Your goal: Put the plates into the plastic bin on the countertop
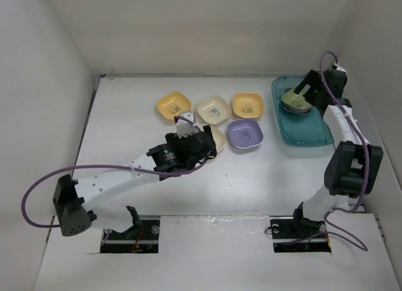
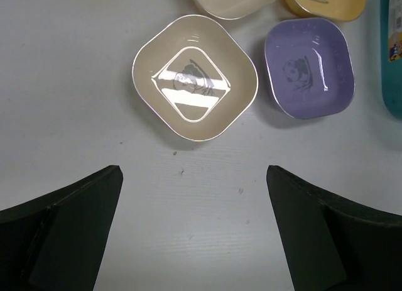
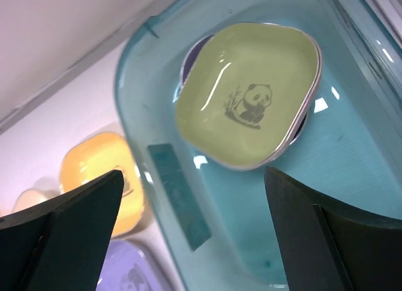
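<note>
Five plates (image 1: pixel 213 109) left on the bench (image 1: pixel 125 134), middle far. At least two stacked in the bin (image 1: pixel 311 131), far right, green plate (image 3: pixel 251 96) on top. Right tool (image 3: pixel 193 171) above it, spread wide, empty. Left tool (image 2: pixel 193 171) likewise, just near of a cream plate (image 2: pixel 195 77).

A matte white counter (image 1: pixel 125 115) sits boxed in by plain white panels: a left wall (image 1: pixel 38 102), a back wall (image 1: pixel 201 27) and a right wall (image 1: pixel 380 58). A thin dark seam (image 1: pixel 188 75) runs along the counter's far edge, where it meets the back wall. Soft, even light leaves a faint sheen by the near edge.
</note>
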Robot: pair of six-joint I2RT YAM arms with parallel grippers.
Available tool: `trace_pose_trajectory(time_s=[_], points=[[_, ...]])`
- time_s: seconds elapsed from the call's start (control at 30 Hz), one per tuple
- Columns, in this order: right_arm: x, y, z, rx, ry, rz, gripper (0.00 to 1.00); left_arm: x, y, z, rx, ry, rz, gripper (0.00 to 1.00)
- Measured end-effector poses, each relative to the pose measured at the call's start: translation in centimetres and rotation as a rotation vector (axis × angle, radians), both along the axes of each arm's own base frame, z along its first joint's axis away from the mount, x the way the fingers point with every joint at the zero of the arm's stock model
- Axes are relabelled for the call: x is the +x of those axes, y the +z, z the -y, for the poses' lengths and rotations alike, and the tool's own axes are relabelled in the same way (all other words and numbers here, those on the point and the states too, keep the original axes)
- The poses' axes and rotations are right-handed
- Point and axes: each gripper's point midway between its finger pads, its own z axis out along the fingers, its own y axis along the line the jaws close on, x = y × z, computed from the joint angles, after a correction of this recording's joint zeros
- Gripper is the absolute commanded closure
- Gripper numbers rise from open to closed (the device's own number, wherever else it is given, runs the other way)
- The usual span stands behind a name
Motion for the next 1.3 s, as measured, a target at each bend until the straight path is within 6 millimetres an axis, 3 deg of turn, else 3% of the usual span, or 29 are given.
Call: trace_pose_trajectory(time_s=[0.1,0.2,0.43,0.57,0.7,0.73,0.87,0.97,1.1,1.3], points=[[-1.7,1.8,-1.7,-0.007,0.041,0.044,0.01,0.4,-2.3,0.9,0.016,0.004,-0.035,0.0],[-3.9,2.0,-4.1,-0.03,0.106,0.055,0.01,1.2,-4.9,1.1,0.017,0.025,-0.084,0.0],[-8.7,-2.5,-16.0,-0.073,0.492,-0.009,0.01,5.5,-9.6,-0.9,0.019,0.154,-0.161,0.0],[-11.3,-4.0,-19.8,-0.079,0.653,-0.023,0.01,6.8,-11.7,-0.5,0.014,0.168,-0.187,0.03],[-13.5,-3.6,-22.1,-0.086,0.755,0.015,0.01,7.8,-14.7,-0.4,0.038,0.191,-0.227,0.24],[-13.9,-3.3,-22.5,-0.088,0.773,0.029,0.01,8.0,-15.6,-0.4,0.048,0.201,-0.241,0.43],[-14.8,-2.2,-23.7,-0.101,0.836,0.084,0.01,8.7,-18.6,-0.8,0.077,0.249,-0.289,0.7],[-15.0,-1.7,-23.9,-0.112,0.858,0.114,0.01,9.2,-18.6,-0.9,0.051,0.294,-0.279,0.99],[-15.3,-1.4,-24.6,-0.139,0.908,0.138,0.01,9.6,-16.9,-0.6,-0.025,0.347,-0.233,1.0],[-16.2,-3.5,-28.8,-0.166,1.102,0.106,0.01,6.0,-13.1,-2.1,0.04,0.297,-0.197,1.0]])
